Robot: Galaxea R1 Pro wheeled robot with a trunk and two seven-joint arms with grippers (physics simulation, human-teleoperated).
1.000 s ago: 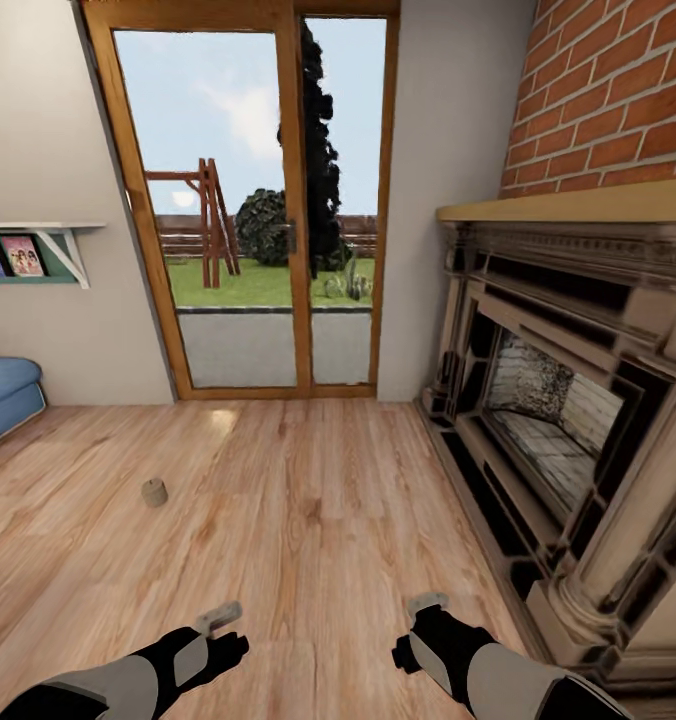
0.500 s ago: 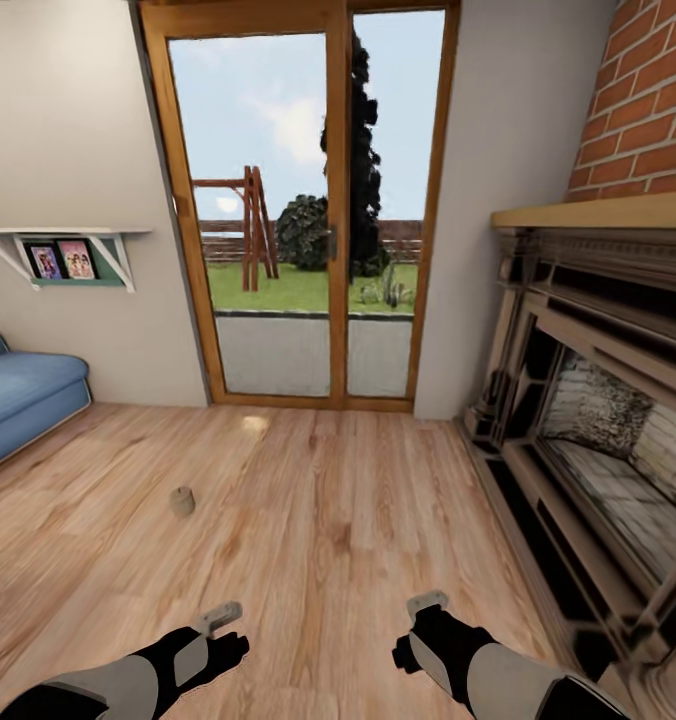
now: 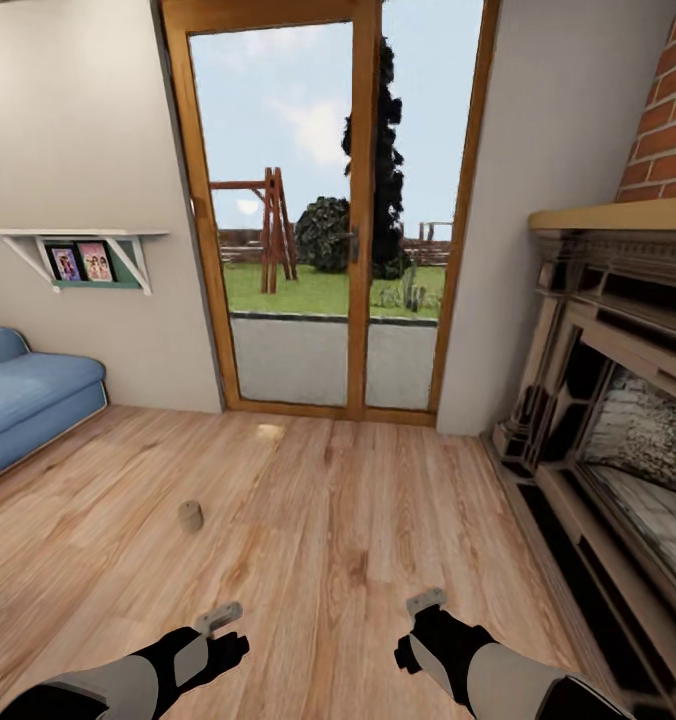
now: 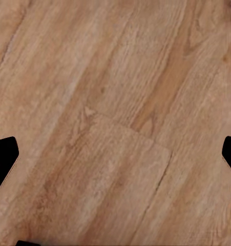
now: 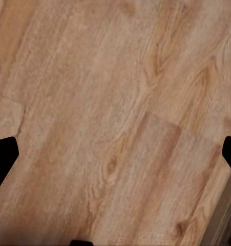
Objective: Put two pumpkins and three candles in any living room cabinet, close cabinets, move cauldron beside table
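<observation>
One short cream-beige candle (image 3: 190, 516) stands upright on the wooden floor, ahead of me and to the left. My left gripper (image 3: 218, 617) hangs low over the floor, well short of the candle, and my right gripper (image 3: 426, 601) is level with it further right. Both wrist views look down on bare planks, with dark fingertips (image 4: 2, 159) (image 5: 2, 156) spread to the picture edges and nothing between them, so both grippers are open. The pumpkins, cabinet, cauldron and table are out of view.
A wood-framed glass door (image 3: 338, 220) fills the far wall. A stone fireplace (image 3: 618, 400) with a brick chimney runs along the right. A blue sofa (image 3: 28, 395) sits at the left under a wall shelf (image 3: 78, 255) with photos.
The camera has swung left, so the door, fireplace and candle have shifted right in the picture and more of the sofa has come into view. Both arms keep the same pose.
</observation>
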